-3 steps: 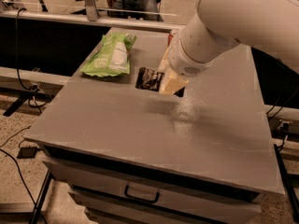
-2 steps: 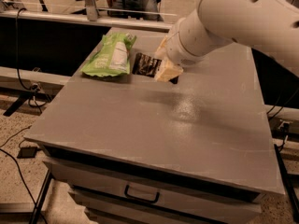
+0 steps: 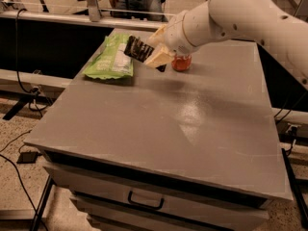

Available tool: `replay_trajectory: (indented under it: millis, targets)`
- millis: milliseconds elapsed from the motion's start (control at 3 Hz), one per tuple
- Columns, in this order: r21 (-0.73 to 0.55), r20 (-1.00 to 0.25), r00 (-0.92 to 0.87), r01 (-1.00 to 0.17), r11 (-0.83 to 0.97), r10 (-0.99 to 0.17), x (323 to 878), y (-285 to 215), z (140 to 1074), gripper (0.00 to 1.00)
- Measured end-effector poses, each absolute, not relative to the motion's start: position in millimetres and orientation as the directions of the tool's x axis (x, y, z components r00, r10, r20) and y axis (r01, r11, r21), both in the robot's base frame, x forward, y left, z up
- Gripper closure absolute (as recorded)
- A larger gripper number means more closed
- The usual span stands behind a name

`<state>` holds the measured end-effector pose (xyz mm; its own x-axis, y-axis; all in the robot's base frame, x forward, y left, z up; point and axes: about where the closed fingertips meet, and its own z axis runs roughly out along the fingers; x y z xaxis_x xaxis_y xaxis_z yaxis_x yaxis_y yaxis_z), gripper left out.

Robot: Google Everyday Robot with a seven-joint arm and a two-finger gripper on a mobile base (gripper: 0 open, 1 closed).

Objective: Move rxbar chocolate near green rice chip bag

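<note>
Grey metal meets us first: a drawer (image 3: 96, 184) with a dark handle (image 3: 144, 202) sits under the near edge of the counter (image 3: 159, 129), and the lower drawers run off the bottom of the view. The near and middle counter is plain grey with a pale sheen right of centre. Open room runs from the near edge up to the things at the back, and along the right edge to the far corner.

Farther in, the tool (image 3: 148, 54) hangs above the back-left part of the counter, its cream fingers (image 3: 158, 59) closed on the bar (image 3: 137, 47). We see the bar lifted off the surface and tilted. Its left end juts toward the bag (image 3: 109, 57) and overlaps the bag's right edge in our view, while the fingers hide its right part except the tip. White marks show on the black wrapper, but we cannot read them. The bag lies flat by the counter's left edge, near the far-left corner. It is light green with a white panel whose print we cannot make out either.

Just behind the tool, a red can (image 3: 181, 63) stands on the counter, its top hidden by the white arm (image 3: 240, 13). The arm comes in from the upper right and is cut off by the frame. Beyond the far edge, a pale rail (image 3: 48, 18) and dark clutter are hard to tell apart.
</note>
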<state>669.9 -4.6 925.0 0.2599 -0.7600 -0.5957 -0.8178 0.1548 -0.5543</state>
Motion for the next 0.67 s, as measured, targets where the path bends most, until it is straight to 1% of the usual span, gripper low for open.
replay_trajectory:
  millis: [333, 667]
  targets:
    - [-0.505, -0.664, 0.247, -0.844, 0.18, -0.706, 687, 10, 918, 1.0]
    - [-0.412, -0.715, 0.184, -0.89, 0.194, -0.675, 705, 24, 896, 0.74]
